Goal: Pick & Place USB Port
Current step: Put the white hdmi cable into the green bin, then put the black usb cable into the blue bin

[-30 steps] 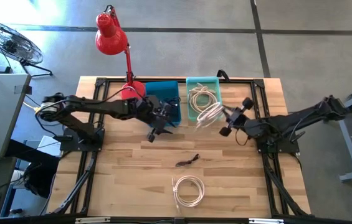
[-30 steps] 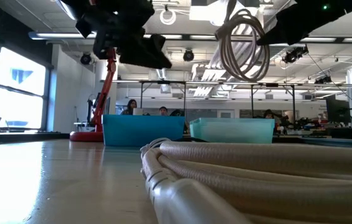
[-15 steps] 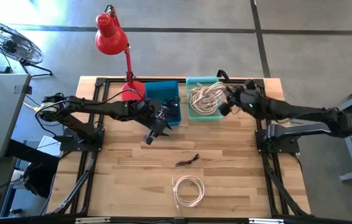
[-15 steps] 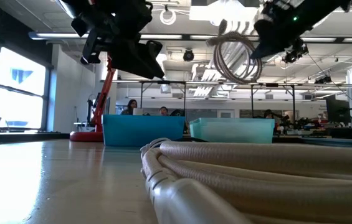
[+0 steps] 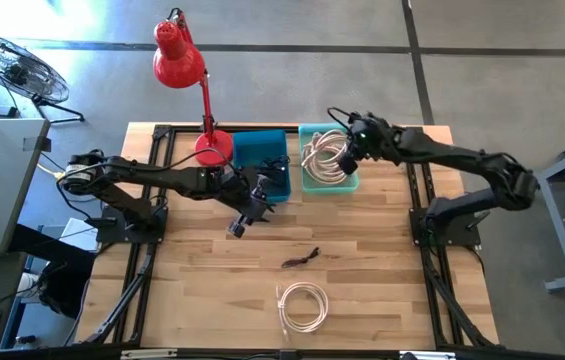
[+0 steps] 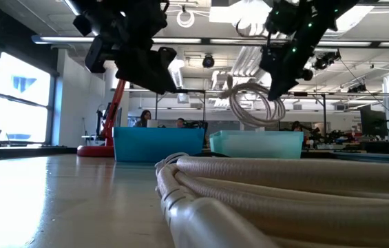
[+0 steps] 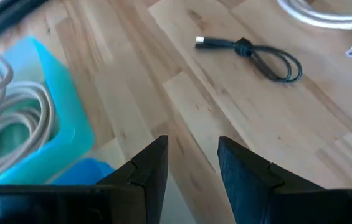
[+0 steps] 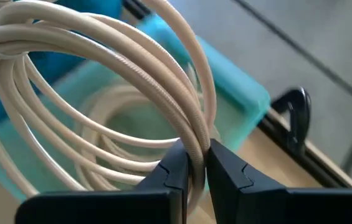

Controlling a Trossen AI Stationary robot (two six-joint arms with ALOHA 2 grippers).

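A white coiled cable (image 5: 330, 160) hangs from my right gripper (image 5: 348, 152) over the light teal bin (image 5: 307, 130), which holds more white coils. The low view shows that coil (image 6: 253, 105) under my right gripper (image 6: 281, 67), which is shut on it. My left gripper (image 5: 239, 222) hovers open in front of the dark blue bin (image 5: 262, 150); its wrist view looks past the gripper (image 7: 192, 163) at a small black knotted cable (image 7: 258, 53) lying flat on the table. That black cable (image 5: 301, 259) lies mid-table. My right gripper pinches several strands of the white coil's rim (image 8: 195, 134) between its two fingers, coming from above. The fingers lie across the strands. The coil (image 6: 253, 105) hangs below the fingers over the teal bin (image 6: 256, 145), lifted clear of the table.
Another white coiled cable (image 5: 302, 305) lies near the table's near edge, and fills the low view's foreground (image 6: 263, 200). A red desk lamp (image 5: 187, 65) stands at the far edge beside the blue bin. Bare wood lies left and right of the black cable.
My right gripper has carried the white coil from the right of the teal bin toward the far-left, over that bin, and has come down with it. My left gripper has drifted a little toward the near edge, staying open.
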